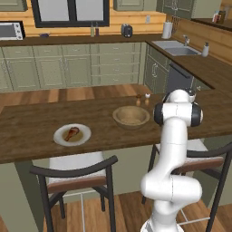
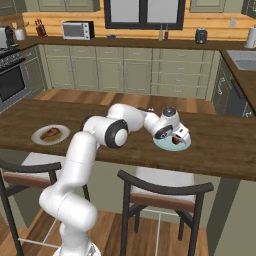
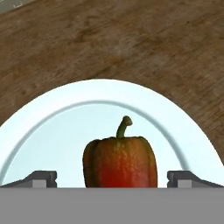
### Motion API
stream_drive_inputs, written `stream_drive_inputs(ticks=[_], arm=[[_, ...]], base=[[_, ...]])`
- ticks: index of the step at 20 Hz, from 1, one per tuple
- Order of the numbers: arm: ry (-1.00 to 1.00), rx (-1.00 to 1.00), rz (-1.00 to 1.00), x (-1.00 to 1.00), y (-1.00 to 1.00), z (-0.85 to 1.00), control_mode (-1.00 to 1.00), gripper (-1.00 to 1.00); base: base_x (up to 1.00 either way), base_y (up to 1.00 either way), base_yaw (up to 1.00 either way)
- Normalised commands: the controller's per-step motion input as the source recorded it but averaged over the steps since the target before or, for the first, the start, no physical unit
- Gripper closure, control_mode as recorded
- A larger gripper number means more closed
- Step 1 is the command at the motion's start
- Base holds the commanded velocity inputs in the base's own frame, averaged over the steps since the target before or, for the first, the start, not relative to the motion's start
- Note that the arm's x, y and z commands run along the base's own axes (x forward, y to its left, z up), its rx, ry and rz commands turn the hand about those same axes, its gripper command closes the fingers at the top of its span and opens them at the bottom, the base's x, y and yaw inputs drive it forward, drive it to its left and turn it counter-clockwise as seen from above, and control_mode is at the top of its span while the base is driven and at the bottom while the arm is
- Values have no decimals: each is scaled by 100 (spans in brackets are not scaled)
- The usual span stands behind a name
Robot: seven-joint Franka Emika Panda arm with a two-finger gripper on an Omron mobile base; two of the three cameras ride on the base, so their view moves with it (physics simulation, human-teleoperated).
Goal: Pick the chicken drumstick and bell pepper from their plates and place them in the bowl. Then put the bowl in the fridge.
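The pincer (image 3: pixel 112 178) hangs low over the pale bluish plate (image 3: pixel 48 131) on the wooden bench (image 3: pixel 109 39), its jaws spread wide with nothing gripped; the red bell pepper (image 3: pixel 120 162) sits on that plate between the two fingertips, a gap on each side. Farther along the bench, the chicken drumstick (image 1: pixel 71 133) lies on the white plate (image 1: pixel 84 138), with the wooden bowl (image 1: pixel 131 116) nearby.

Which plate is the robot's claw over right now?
The pale bluish plate holding the red bell pepper. The open claw hangs over it. The white plate has the chicken drumstick.
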Motion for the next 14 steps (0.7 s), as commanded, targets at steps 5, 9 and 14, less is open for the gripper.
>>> stream_drive_inputs(ticks=[5, 9, 14], arm=[[1, -2, 0, 14, -7, -14, -100, -100], [10, 0, 0, 44, 0, -24, -100, -100], [7, 0, 0, 30, -5, -18, -100, -100]], base=[[0, 0, 0], [0, 0, 0], [0, 0, 0]])
